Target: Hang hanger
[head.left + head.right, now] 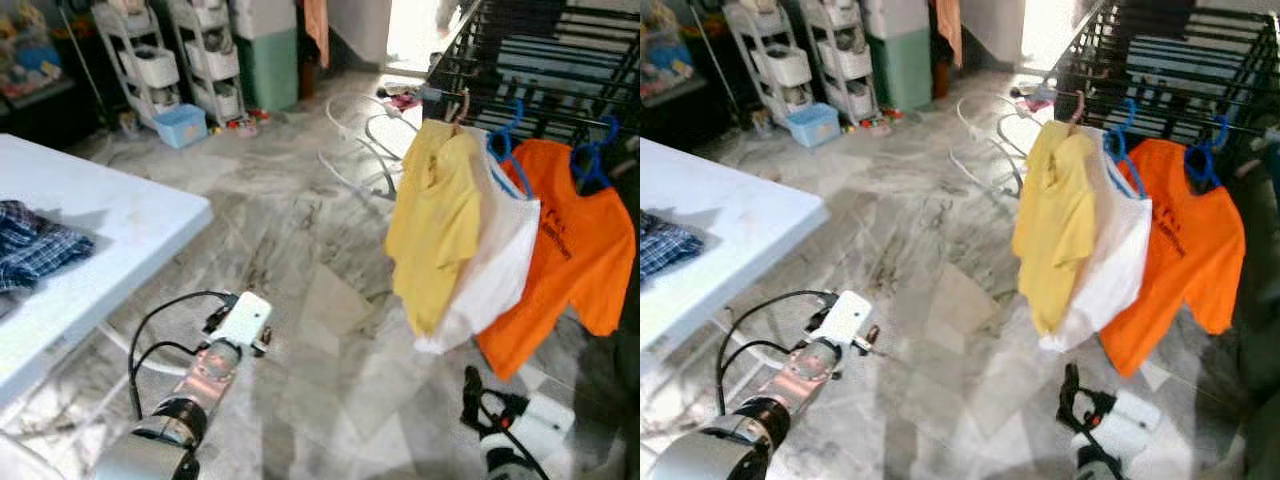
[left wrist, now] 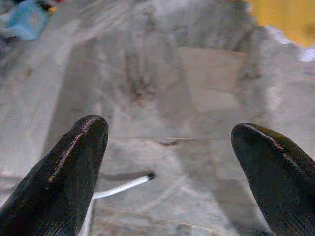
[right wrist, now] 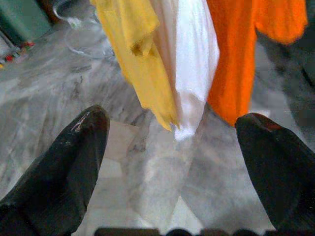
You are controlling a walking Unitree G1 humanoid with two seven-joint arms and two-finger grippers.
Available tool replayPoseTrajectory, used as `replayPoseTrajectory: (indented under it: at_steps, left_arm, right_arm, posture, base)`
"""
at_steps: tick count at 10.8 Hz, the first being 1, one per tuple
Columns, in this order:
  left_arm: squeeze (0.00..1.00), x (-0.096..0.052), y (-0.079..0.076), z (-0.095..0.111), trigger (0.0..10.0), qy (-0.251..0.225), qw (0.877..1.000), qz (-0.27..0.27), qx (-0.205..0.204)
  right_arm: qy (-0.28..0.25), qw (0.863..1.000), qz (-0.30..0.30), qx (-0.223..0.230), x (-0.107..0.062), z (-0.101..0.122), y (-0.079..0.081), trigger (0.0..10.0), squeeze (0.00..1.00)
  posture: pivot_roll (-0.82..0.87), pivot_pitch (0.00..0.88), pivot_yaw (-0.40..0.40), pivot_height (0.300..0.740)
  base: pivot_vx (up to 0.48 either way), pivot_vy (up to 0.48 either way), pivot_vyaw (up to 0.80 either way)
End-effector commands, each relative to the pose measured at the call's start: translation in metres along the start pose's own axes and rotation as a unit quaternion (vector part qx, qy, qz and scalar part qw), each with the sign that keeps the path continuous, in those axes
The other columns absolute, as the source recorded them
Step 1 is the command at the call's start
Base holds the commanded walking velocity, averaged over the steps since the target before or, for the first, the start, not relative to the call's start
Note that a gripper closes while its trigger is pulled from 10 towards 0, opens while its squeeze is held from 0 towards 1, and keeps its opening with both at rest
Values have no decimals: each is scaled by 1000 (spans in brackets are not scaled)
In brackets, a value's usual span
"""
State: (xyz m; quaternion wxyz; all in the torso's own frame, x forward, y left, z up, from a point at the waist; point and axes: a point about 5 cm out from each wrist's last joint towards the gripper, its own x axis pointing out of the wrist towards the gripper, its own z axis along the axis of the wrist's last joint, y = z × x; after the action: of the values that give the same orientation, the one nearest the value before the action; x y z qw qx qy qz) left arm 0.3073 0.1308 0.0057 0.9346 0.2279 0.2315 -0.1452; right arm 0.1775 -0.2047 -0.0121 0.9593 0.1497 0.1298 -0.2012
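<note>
Yellow shirt (image 1: 432, 220), white shirt (image 1: 500, 262) and orange shirt (image 1: 560, 255) hang side by side on the black drying rack (image 1: 530, 70). Left gripper (image 2: 170, 162) and right gripper (image 3: 172, 162) hover over the marble floor (image 1: 300, 230), jaws wide, holding nothing.

A room with a grey and white marble floor (image 1: 300, 230), streaked with darker veins. A white table (image 1: 110, 240) stands at the left, with a crumpled blue checked cloth (image 1: 30, 250) lying on it. Along the far wall are two white shelf trolleys (image 1: 180, 50) holding baskets, a light blue tub (image 1: 182, 125) on the floor before them, and a green and white cabinet (image 1: 265, 50) beside them. Bright daylight comes through a doorway (image 1: 415, 30) at the back (too washed out to see beyond).
</note>
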Motion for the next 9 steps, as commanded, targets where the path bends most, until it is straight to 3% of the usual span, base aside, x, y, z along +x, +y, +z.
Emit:
replayPoseTrajectory:
  at_steps: [1, 3, 4, 6, 7, 8, 9]
  left_arm:
    - [0, 1, -12, 4, 10000, -3, 1000, -29, -2]
    - [0, 0, -19, -1, 10000, 13, 999, -29, -22]
    - [0, -3, -22, -16, 10000, 63, 996, -2, -66]
    - [0, -8, -27, -33, 10000, 95, 994, 2, -55]
    - [0, -13, -28, -47, 10000, 125, 991, 7, -50]
    - [0, -22, -30, -67, 10000, 177, 983, 2, -47]
    - [0, -26, -31, -76, 10000, 205, 978, -3, -47]
  right_arm:
    - [16, 1000, -11, 6, 0, -7, -5, 10000, 0]
    - [38, 999, 3, -8, 5, -14, -6, 10000, 0]
    - [100, 991, 61, -69, 12, -33, -2, 10000, 0]
    - [159, 975, 109, -109, 17, -47, 5, 10000, 0]
    - [198, 961, 128, -143, 15, -58, 8, 10000, 0]
    - [240, 951, 130, -147, 10, -71, 8, 10000, 0]
    - [246, 951, 121, -144, 10, -72, 7, 10000, 0]
  posture:
    - [-7, 0, 14, 740]
    - [-7, 0, -6, 740]
    - [-2, 0, -40, 740]
    - [14, 0, -73, 740]
    - [30, 0, -95, 740]
    - [57, 0, -107, 740]
    - [53, 0, -102, 740]
  base:
    - [0, 0, 0]
    - [0, 0, 0]
    - [0, 0, 0]
    - [0, 0, 0]
    - [0, 0, 0]
    - [0, 0, 0]
    - [0, 0, 0]
